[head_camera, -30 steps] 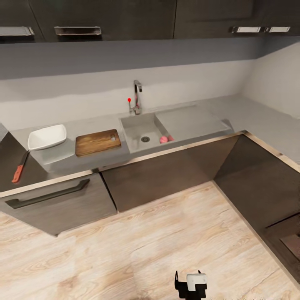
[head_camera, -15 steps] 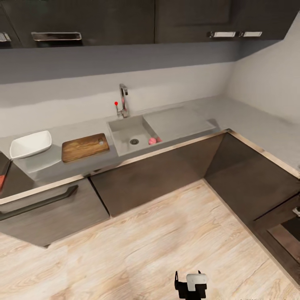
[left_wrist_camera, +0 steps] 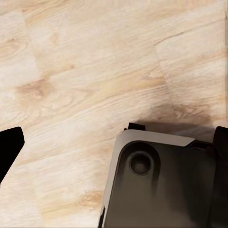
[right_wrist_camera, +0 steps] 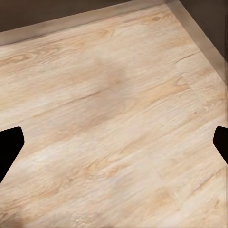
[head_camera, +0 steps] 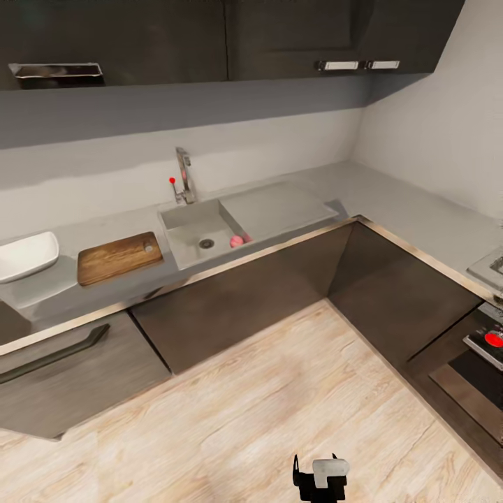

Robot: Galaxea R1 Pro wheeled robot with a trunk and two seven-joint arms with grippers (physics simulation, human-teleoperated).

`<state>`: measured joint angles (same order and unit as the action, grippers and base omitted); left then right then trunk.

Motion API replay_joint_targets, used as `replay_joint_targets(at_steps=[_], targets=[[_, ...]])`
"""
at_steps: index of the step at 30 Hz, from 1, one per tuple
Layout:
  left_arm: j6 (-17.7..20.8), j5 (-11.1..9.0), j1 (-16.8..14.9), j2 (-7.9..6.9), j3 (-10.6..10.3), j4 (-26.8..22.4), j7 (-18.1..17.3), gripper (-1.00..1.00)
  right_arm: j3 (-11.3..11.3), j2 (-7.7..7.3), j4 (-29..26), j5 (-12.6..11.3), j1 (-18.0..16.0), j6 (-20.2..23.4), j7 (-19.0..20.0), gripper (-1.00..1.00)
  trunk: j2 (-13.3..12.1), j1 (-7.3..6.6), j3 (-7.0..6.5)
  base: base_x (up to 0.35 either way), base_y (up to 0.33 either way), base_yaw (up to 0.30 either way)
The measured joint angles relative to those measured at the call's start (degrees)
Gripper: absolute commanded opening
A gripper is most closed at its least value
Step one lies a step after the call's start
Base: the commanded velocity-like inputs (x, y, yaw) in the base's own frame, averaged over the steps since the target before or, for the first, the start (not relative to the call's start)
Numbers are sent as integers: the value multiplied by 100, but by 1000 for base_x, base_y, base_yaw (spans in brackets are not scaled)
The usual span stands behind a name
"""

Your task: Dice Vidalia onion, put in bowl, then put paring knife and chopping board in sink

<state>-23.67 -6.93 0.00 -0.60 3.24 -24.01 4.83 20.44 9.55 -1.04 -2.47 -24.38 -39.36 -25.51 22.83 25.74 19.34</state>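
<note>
Leftward slides the whole scene — the camera has turned right, and the paring knife has gone out of frame. Both tools hang over the wooden floor [right_wrist_camera: 114,118], wide open and empty. Vidalia onion [head_camera: 237,241] lies in the sink [head_camera: 183,239]; chopping board [head_camera: 119,258] beside it, the bowl [head_camera: 26,256] cut off at the tabletop's [head_camera: 419,209] left end.

Pale wood-plank floor [head_camera: 279,412] fills the lower half of the head view. Dark grey base cabinets [head_camera: 237,300] run in an L – one leg from 8 across to 3 o'clock, the other down toward 4. Long bar handle on a drawer front [head_camera: 52,349] at 8. Dark wall cupboards [head_camera: 209,35] w/ chrome handles at 12. Light grey wall [head_camera: 433,133] at 2, oven front [head_camera: 482,370] at 4.
</note>
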Motion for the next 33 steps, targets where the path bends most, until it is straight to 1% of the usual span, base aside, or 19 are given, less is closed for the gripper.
replay_joint_targets(at_steps=[6,20,33], targets=[[-1,3,0,0,1,4,0,100,-1,0,-1,0,0,1,1,100,0,-1,-38,170,108,-179],[-1,8,0,2,-9,6,-17,100,-1,0,-1,0,0,1,1,100,0,-2,-127,236,182,-179],[-1,9,0,9,-17,5,-18,100,-2,0,0,0,0,0,0,100,-1,1,-211,27,17,-179]])
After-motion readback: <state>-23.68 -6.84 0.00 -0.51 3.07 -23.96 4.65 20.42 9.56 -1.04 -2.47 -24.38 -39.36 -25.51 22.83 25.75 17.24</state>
